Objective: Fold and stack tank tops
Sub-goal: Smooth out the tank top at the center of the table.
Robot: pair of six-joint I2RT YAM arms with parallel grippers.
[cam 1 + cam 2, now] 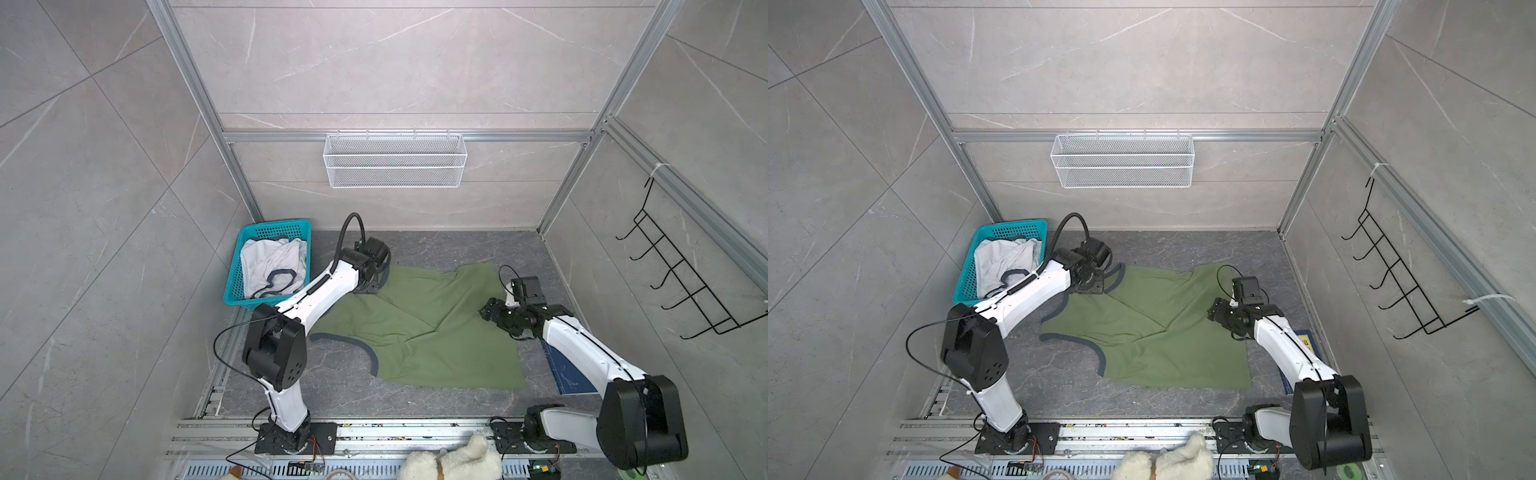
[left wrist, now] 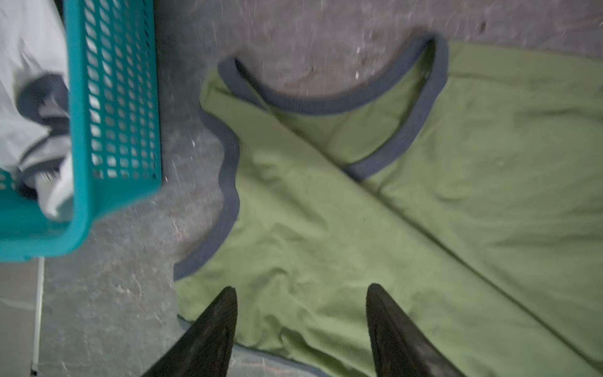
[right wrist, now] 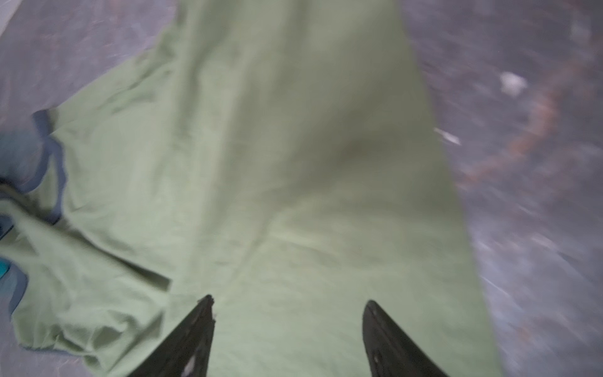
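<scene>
The green top [image 1: 436, 332] lies long from nine to three o'clock, straps under the left claw [image 2: 301, 290], hem under the right claw [image 3: 287, 298], both gaping empty.

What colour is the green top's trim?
Dark navy trim, clearest in the left wrist view.

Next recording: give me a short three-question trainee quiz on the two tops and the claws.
1. True or false: the white top lies in the teal basket.
2. The green top is: A balled up; B spread out on the table; C lifted in the air.
3. Fill in: the left claw and the right claw are both ____.
Key: 1 true; 2 B; 3 open.
</scene>
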